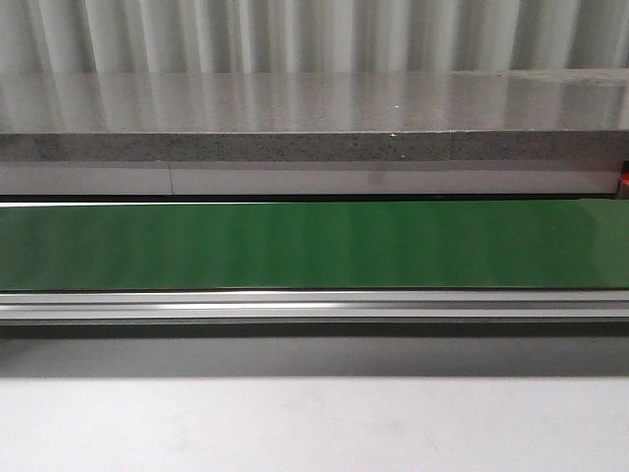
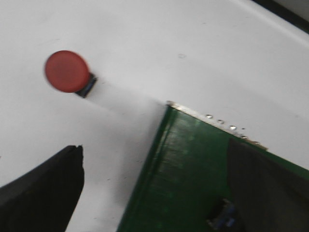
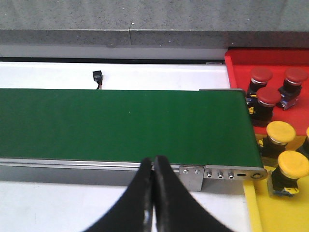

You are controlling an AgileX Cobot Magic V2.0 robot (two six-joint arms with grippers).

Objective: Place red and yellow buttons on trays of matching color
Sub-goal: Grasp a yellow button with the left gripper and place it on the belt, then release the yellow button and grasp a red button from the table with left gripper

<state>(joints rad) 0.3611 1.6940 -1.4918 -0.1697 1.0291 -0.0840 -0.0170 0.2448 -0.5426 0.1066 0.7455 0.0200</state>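
1. Grey stone counter (image 1: pixel 314 118) runs across the back in front view, w/ a green conveyor belt (image 1: pixel 314 246) below it and white tabletop (image 1: pixel 314 423) nearest the camera; no arms in this view.
2. Left wrist view: left gripper (image 2: pixel 159 188) spread wide, one dark finger over white table, the other over the belt's end. Nothing held.
3. Red button (image 2: pixel 67 71) lies alone on white table, at approx 10 o'clock from that gripper, well apart, blurred.
4. Right wrist view: right gripper (image 3: pixel 153 166) pinched tight, tips touching, empty, at belt's near rail.
5. Red tray (image 3: pixel 270 60) at 2 o'clock holds three red buttons (image 3: pixel 266 96).
6. Yellow tray (image 3: pixel 280 212) at 3 o'clock holds yellow buttons (image 3: pixel 292 164); at least two visible.
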